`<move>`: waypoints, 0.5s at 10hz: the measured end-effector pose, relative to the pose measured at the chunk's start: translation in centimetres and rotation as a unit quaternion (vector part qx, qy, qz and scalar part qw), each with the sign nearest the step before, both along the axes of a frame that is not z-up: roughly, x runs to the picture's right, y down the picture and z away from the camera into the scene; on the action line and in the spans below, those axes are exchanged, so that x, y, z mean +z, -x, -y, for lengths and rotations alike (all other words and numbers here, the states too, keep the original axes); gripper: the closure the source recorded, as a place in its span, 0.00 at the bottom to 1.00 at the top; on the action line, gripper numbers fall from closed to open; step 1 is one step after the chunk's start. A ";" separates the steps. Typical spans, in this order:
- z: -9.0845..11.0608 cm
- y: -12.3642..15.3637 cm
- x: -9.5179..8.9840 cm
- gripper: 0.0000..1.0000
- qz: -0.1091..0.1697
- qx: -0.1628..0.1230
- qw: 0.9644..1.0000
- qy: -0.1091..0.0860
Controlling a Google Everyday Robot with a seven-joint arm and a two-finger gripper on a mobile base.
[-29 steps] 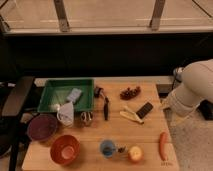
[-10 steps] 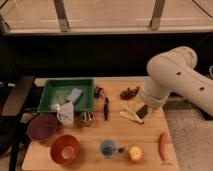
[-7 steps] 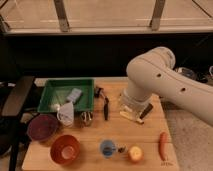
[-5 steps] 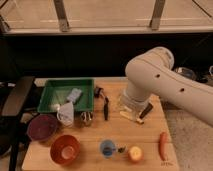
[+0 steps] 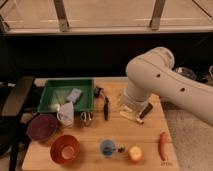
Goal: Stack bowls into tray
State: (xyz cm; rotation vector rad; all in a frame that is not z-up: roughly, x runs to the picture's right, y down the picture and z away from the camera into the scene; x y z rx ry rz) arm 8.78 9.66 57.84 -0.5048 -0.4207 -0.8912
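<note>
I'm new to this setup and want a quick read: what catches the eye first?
The big white arm reaches in from the right, its tool high over the middle of the table. At the left sits the green tray, with the purple bowl and orange-red bowl in front of it, outside it.

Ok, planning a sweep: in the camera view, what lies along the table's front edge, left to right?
Orange-red bowl, blue cup, apple, orange sausage-shaped item. The gripper is farther back, above the table middle.
</note>
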 end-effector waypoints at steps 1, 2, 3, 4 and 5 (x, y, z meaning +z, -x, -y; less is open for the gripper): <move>0.3 1.1 1.1 0.47 0.017 -0.007 1.000 0.005; 0.7 2.4 2.3 0.47 0.034 -0.018 0.999 0.009; 1.2 4.2 3.4 0.47 0.059 -0.033 0.998 0.013; 1.2 6.0 4.2 0.47 0.084 -0.051 0.995 0.018; 0.7 7.9 5.3 0.47 0.118 -0.079 0.990 0.026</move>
